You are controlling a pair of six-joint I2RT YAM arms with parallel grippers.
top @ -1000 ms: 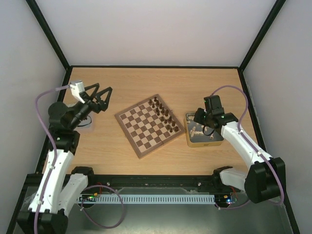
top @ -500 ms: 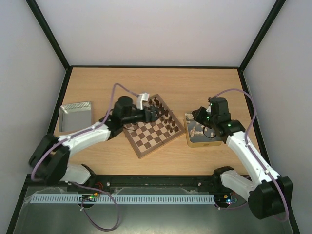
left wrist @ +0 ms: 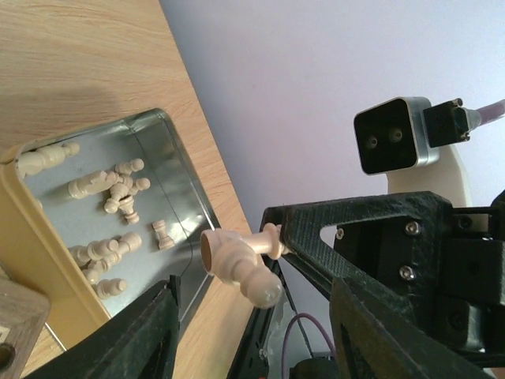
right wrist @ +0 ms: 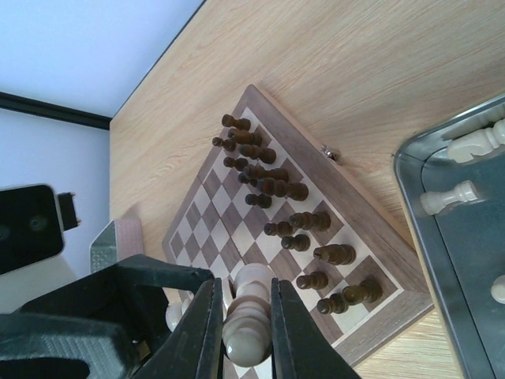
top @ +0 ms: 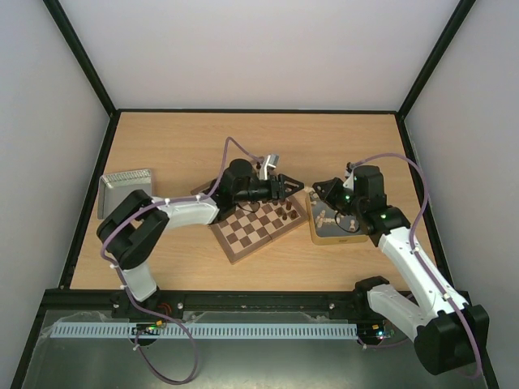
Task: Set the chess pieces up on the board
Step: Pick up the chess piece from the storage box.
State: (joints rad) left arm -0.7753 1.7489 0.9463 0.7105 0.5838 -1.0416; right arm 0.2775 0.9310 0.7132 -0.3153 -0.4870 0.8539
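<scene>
Above the wooden table (top: 162, 138), the right claw (top: 323, 188) pinches a cream chess piece (right wrist: 246, 316), with the board (top: 243, 231) just to its left. The left claw (top: 293, 185), fingers spread, faces it closely. The piece lies slantwise just ahead of that gap, likely a handover.

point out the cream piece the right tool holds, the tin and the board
held cream piece (right wrist: 246, 308): right wrist view, its middle
tin (left wrist: 175, 178): left wrist view, its inner wall
board (right wrist: 207, 219): right wrist view, bare squares
</scene>
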